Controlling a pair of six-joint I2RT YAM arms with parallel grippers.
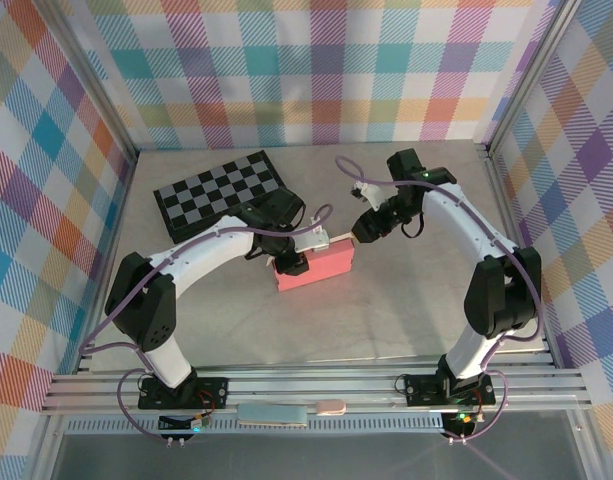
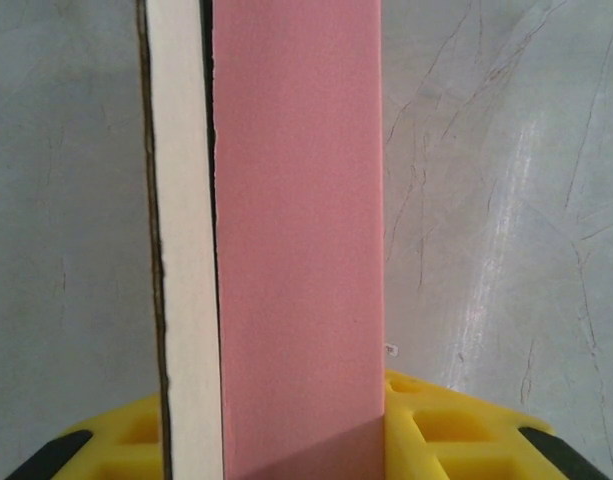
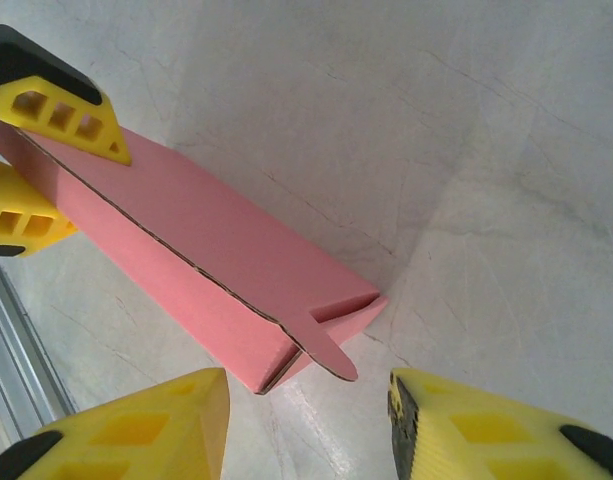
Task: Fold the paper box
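The paper box (image 1: 318, 268) lies near the middle of the counter (image 1: 406, 310). The left gripper (image 1: 289, 262) is clamped on its 9 o'clock end, likely to steady it, while the right gripper (image 1: 365, 229), jaws apart and empty, hangs at 1 o'clock. The right wrist view reveals an untucked flap (image 3: 331, 352) at the free end; the left wrist view shows a pale edge (image 2: 181, 250).

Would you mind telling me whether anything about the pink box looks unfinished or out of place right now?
Yes: at the end of the paper box nearest the open right gripper, a rounded tab sticks out untucked, so that end is not closed.
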